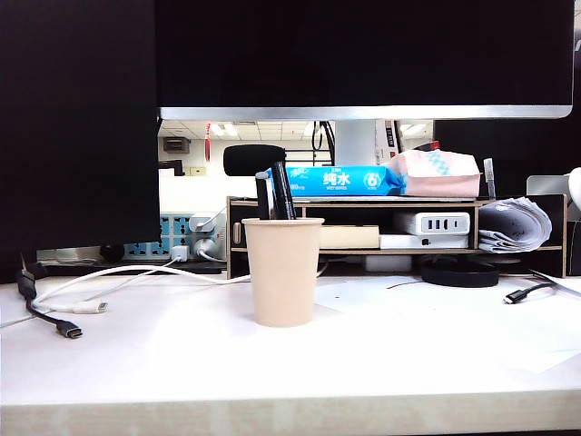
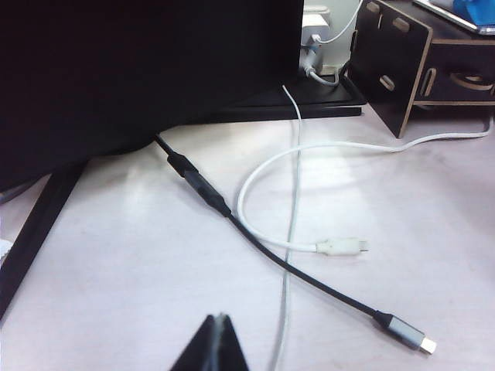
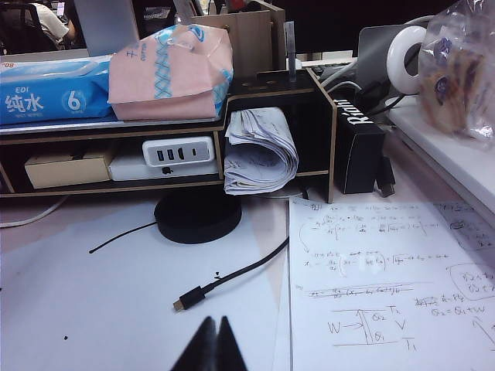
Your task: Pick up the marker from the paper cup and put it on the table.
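- The cup (image 1: pixel 282 271) stands upright on the table (image 1: pixel 290 363), a little left of centre and near the front edge.
- Two dark pens stick up out of the cup, side by side at its left half. The marker (image 1: pixel 284 190) is all black and leans slightly; the other pen (image 1: pixel 262 195), just left of it, has a greyish squared top.
- Neither arm shows in the exterior view.
- The left gripper (image 2: pixel 220 344) hangs over the left part of the table, its dark fingertips pressed together with nothing between them.
- Beyond it lie a black cable (image 2: pixel 294 270) and a white cable (image 2: pixel 267 182), crossing each other on the table; a dark monitor (image 2: pixel 139 69) fills the far left.
- The right gripper (image 3: pixel 214 344) hangs over the right part of the table, clenched on nothing, fingertips meeting.
- Ahead of it lie a black USB cable (image 3: pixel 232 278), a black round disc (image 3: pixel 197 218) and a handwritten sheet (image 3: pixel 387 286).
- Behind them a dark shelf (image 3: pixel 321 131) holds a rolled bundle of papers (image 3: pixel 259 151), a white charger (image 3: pixel 178 152), a blue wipes pack (image 3: pixel 50 89) and a pink packet (image 3: pixel 172 71).
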Motion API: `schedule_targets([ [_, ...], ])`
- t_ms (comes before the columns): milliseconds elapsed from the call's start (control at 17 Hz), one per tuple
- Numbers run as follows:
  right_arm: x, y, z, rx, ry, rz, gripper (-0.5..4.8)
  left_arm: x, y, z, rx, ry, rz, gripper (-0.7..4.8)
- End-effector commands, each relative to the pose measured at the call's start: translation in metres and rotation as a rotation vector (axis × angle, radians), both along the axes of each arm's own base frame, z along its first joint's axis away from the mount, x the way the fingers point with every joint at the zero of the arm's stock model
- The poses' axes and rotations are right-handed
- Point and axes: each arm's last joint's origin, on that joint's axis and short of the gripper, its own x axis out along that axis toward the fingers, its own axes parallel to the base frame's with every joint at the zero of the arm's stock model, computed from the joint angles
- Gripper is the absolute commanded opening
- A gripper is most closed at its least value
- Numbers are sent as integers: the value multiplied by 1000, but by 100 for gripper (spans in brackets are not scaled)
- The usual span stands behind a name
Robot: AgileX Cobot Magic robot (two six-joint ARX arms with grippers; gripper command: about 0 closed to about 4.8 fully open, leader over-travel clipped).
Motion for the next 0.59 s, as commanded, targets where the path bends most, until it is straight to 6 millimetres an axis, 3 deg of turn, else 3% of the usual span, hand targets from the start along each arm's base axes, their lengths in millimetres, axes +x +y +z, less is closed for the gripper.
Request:
schedule_targets([
  [59,0,0,0,-3,-10,2,-1,0,0,-2,4,14,-3,-5],
  [236,0,0,0,-3,-10,2,-1,0,0,-2,4,14,-4,-5],
  [354,0,0,0,5,-14,3,-1,-1,-10,-2,6,14,-101,-5],
  [413,0,1,1,6,-18,26,0,-6,-28,-2,7,13,-301,-5],
  [589,0,2,1,76,-20,78,-1,-15,-46,-2,8,13,-512,-5],
])
